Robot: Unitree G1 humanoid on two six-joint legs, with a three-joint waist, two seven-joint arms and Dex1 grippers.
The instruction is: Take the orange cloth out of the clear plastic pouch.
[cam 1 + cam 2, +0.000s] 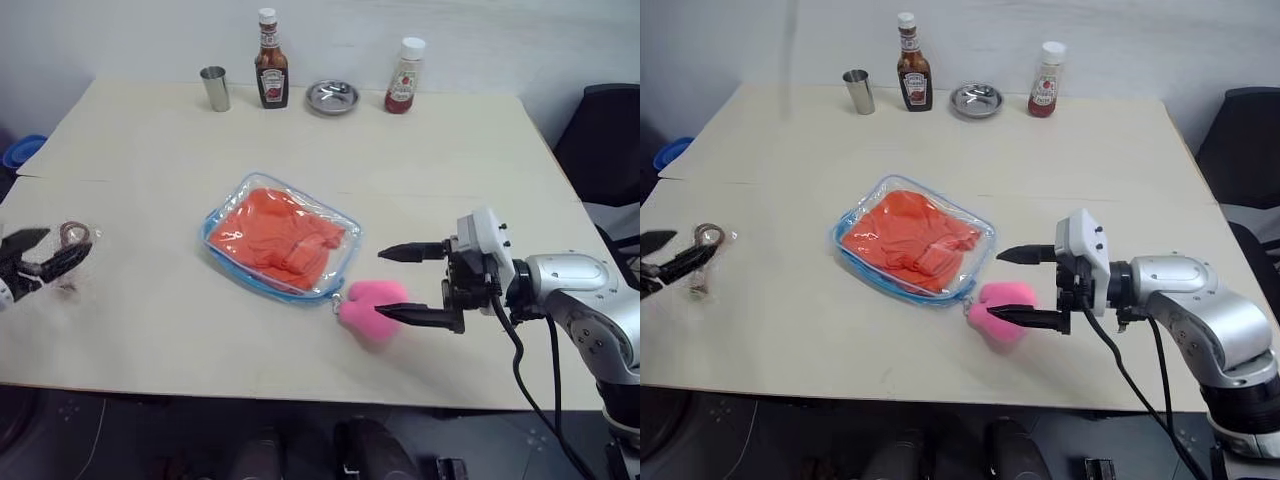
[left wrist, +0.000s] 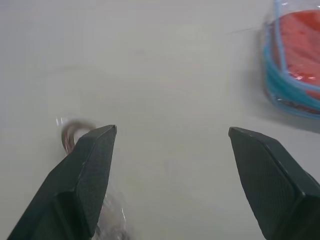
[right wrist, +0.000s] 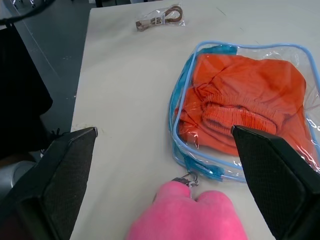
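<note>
- The clear plastic pouch (image 1: 281, 237) lies flat near the middle of the table (image 1: 450, 160), its light blue edging running all round.
- The orange cloth (image 1: 280, 236) is inside the pouch, folded, with its gathered band showing through the plastic in my right wrist view.
- A pink plush charm (image 1: 371, 308) rests on the table at the pouch's near right corner, joined to it by a small metal clip.
- My right gripper (image 1: 404, 283) hangs to the right of the pouch, pointing left, its two black fingers spread wide above the table, the nearer one passing over the plush charm; it grasps nothing.
- My left gripper (image 1: 40, 252) is at the far left edge of the scene, well apart from the pouch, fingers parted and empty.
- Just beside my left gripper lies a small clear packet (image 1: 74, 238) with a brownish ring in it.
- Along the far edge stand a metal cup (image 1: 214, 88), a dark sauce bottle (image 1: 270, 63), a small metal dish (image 1: 332, 97) and a red sauce bottle (image 1: 404, 77).
</note>
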